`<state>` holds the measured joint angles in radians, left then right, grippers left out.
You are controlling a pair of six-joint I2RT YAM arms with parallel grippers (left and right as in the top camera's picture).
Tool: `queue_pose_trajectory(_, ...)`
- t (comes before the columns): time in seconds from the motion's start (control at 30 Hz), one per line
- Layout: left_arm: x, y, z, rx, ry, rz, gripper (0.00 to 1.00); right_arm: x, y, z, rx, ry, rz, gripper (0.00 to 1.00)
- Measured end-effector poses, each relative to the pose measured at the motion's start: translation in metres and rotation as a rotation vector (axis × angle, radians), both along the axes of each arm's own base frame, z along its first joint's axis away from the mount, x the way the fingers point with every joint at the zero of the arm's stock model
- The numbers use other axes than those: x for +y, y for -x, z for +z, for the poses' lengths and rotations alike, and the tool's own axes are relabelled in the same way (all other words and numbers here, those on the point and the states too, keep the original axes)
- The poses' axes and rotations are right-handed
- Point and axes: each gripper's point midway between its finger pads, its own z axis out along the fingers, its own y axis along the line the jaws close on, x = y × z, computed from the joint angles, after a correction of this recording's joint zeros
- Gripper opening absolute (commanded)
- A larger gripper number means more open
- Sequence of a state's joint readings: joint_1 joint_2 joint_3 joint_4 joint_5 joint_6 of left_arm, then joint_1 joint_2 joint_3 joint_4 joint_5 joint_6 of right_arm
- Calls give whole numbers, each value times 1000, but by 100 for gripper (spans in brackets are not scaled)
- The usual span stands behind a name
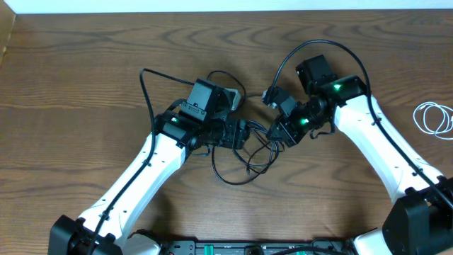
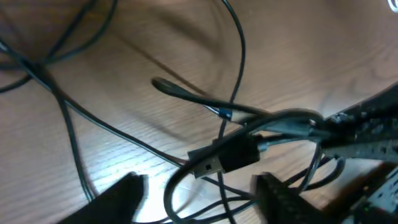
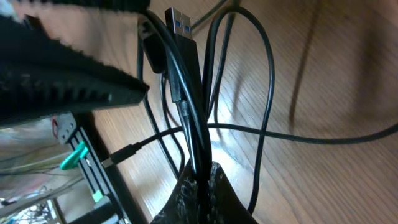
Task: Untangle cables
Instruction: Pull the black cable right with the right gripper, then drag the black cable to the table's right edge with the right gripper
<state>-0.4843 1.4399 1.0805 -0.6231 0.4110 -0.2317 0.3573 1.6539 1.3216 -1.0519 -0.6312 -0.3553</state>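
Black cables (image 1: 244, 159) lie in tangled loops on the wooden table (image 1: 85, 85) between my two arms. My left gripper (image 1: 245, 134) is open just above the tangle. In the left wrist view its fingers (image 2: 202, 202) straddle cable loops, with a black USB plug (image 2: 221, 158) just ahead of them. My right gripper (image 1: 272, 131) is shut on a bunch of black cables (image 3: 193, 112). Its fingers (image 3: 200, 183) pinch the strands, and a USB plug (image 3: 180, 28) sticks out beyond them. A white cable (image 1: 433, 119) lies coiled at the far right edge.
The two grippers almost touch. The left gripper shows as a dark mass in the right wrist view (image 3: 62, 81), and the right gripper shows in the left wrist view (image 2: 364, 134). A rail with green parts (image 3: 78, 155) runs along the table's front edge.
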Motion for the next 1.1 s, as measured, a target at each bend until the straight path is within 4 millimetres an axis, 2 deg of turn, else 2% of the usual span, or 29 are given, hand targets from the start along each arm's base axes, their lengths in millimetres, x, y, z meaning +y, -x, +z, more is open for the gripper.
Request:
queue_pose_trajectory(0.1, -1, 1, 0, 4, 7, -7, 34, -9, -13, 8, 7, -73, -58, 1)
queue_pose_trajectory(0.2, -1, 2, -2, 8, 5, -9, 15, -19, -22, 20, 33, -168, -110, 1)
queue_pose_trajectory(0.4, -5, -5, 3, -27, 25, -10, 11, -14, -8, 26, 106, -214, -99, 1)
queue_pose_trajectory(0.43, -5, -5, 3, -30, 27, -10, 8, -14, -7, 26, 110, -214, -99, 1)
queue_pose_trajectory(0.53, -2, -10, 3, -51, 5, 7, 8, -14, -5, 26, 123, -215, -99, 3)
queue_pose_trajectory(0.6, 11, -20, -1, -81, -60, 64, 7, -17, -2, 23, 135, -191, -102, 2)
queue_pose_trajectory(0.7, 68, -52, -5, -112, -178, 325, 8, -32, 5, 9, 157, -66, -120, 1)
queue_pose_trajectory(0.8, 111, -65, -7, -97, -217, 484, 8, -50, -6, -3, 113, 32, -161, 1)
queue_pose_trajectory(0.87, 118, -61, -11, -75, -238, 505, 8, -77, -29, -16, 67, 166, -298, 1)
queue_pose_trajectory(0.9, 118, -60, -11, -70, -240, 507, 8, -92, -37, -22, 54, 243, -371, 6)
queue_pose_trajectory(0.97, 119, -56, -14, -53, -249, 507, 7, -154, -53, -33, 27, 513, -674, 6)
queue_pose_trajectory(1.0, 120, -56, -14, -53, -251, 504, 8, -171, -56, -33, 22, 573, -765, 6)
queue_pose_trajectory(1.03, 120, -55, -14, -54, -259, 494, 8, -201, -61, -32, 1, 659, -909, 6)
queue_pose_trajectory(1.07, 121, -54, -15, -51, -266, 492, 8, -215, -62, -30, -9, 691, -971, 6)
queue_pose_trajectory(1.1, 123, -52, -15, -48, -273, 493, 8, -241, -64, -28, -20, 741, -1089, 6)
